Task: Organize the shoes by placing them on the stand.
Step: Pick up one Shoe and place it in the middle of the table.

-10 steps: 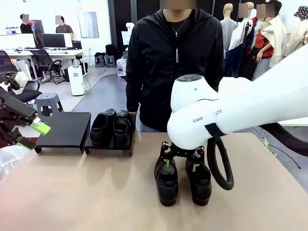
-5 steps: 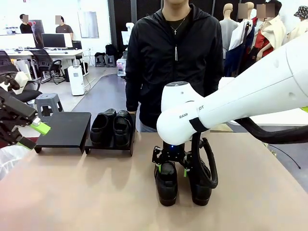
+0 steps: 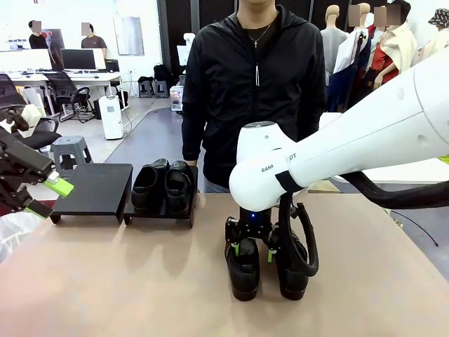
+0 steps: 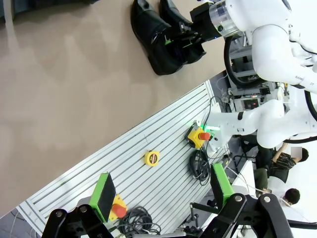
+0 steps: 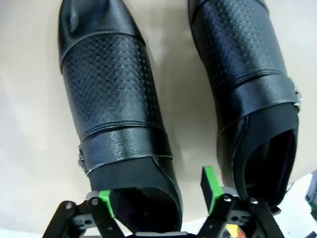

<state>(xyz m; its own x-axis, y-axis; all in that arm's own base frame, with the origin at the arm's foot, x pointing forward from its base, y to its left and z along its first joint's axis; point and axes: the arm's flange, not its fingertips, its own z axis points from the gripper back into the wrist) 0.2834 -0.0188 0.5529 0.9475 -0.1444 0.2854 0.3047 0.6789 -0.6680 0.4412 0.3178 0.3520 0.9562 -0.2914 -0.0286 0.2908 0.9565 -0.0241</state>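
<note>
Nearest on the tan surface point(image 3: 119, 288), two glossy black shoes are set side by side with their toes turned away from the robot's side: the near left shoe point(image 3: 244, 275) and the near right shoe point(image 3: 293, 274). A narrow strip of the surface is seen between them in the right wrist view. There the near left shoe point(image 5: 116, 99) and the near right shoe point(image 5: 247, 74) are shown with perforated uppers and a buckled strap each.

The right hand point(image 3: 252, 251) is lowered over the heel end of the near left shoe. Its jaws are spread wide. One green pad is placed at the shoe's opening and the other in the gap between the two shoes. No firm grip on the leather can be made out.

At the picture's left edge, the left hand point(image 3: 43, 196) is held above the surface, away from the shoes. In its own wrist view the left hand point(image 4: 163, 191) is seen spread wide with nothing between its fingers.

Farther back, the stand point(image 3: 95, 189) is placed on the surface in two sections side by side. On the right section, the far pair of shoes point(image 3: 163, 186) is set close together, toes away from the robot.

Beyond the far edge, a person point(image 3: 256, 91) in a black jacket is seen standing.
</note>
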